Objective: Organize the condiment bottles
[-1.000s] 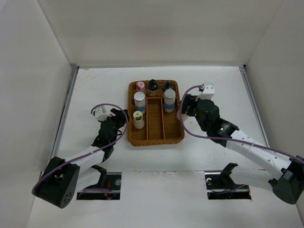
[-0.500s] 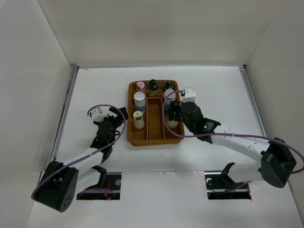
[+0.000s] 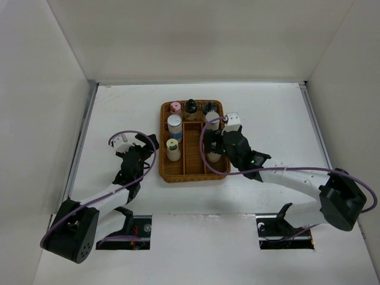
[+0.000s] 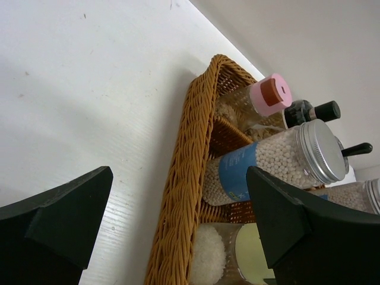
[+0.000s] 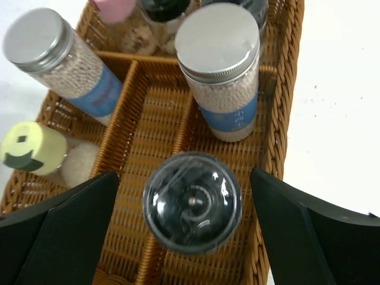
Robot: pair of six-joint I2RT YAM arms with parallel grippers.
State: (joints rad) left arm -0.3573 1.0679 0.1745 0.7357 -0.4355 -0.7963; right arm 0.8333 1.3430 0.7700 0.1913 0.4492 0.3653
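Right tool (image 5: 184,173): within the last second it has swung from outside the wicker tray (image 5: 284,101) to above the tray's near right end; its jaws have just sprung wide and grip nothing
Dark-capped bottle (image 5: 192,202): stands upright between those spread fingers, in front of the silver-capped blue-label bottle (image 5: 221,65); its cap hides its foot, so I cannot tell whether it sits wholly in the right lane or on the divider
Left tool (image 4: 178,172): jaws wide and empty; it has drawn back a little over the bench (image 4: 71,89), just beside the tray's left wall
Yellow-green-capped bottle (image 5: 29,148): upright in the left lane, free of both tools
Meaning for the task: every bottle in view stands inside the tray, so the sorting looks nearly done; what seems left is lifting both arms clear without knocking a cap
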